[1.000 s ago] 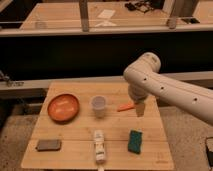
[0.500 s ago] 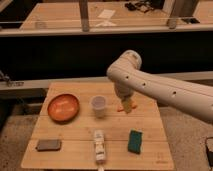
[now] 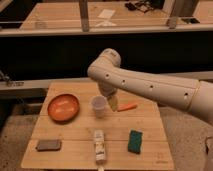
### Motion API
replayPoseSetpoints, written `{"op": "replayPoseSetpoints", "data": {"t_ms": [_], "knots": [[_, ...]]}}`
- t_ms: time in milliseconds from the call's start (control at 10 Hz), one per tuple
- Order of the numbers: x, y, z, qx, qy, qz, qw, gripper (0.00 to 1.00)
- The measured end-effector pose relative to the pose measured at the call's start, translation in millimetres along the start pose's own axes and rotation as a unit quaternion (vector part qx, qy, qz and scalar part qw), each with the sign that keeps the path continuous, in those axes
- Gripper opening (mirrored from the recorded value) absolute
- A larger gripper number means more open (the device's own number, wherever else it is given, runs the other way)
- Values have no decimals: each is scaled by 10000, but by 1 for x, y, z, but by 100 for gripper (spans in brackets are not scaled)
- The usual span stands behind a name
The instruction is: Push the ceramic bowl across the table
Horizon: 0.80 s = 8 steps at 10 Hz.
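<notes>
On the left part of the light wooden plank table (image 3: 152, 127), single camera view: the wide, shallow, orange-red ceramic bowl (image 3: 63, 107) sits flat and upright with a glossy lighter centre, near the left edge and toward the far side. Right of it and apart from it, a small translucent plastic cup (image 3: 98, 105) stands upright around the table's middle. White robot arm (image 3: 150, 86) enters from the right, bends at a rounded joint above the far table edge and drops to the gripper (image 3: 113, 102). The gripper hangs just beside the cup on its right side, well above the tabletop; can't tell if it touches the cup. Pincer spread wide, nothing between it. Gripper well apart from the bowl, cup between the two. Thin orange stick-like item (image 3: 128, 106) lies flat on the planks just right of the gripper. Near side of table: dark flat rectangular block (image 3: 48, 145) at the left, white tube-shaped bottle (image 3: 100, 146) lying down in the middle, green rectangular sponge (image 3: 134, 141) to its right. Behind the table, long wooden bench (image 3: 60, 22) with metal rails, a white sheet (image 3: 106, 13) lying on it.
</notes>
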Motion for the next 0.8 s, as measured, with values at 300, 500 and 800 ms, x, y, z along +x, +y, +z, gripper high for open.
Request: {"op": "replayPoseSetpoints", "data": {"t_ms": [300,500,800], "knots": [[-21,-19,5,44,9,-183,9998,80],[-37,-30,7,33,6,-271,9996,80],[-52,-47,16,1,7,-520,9986,80]]}}
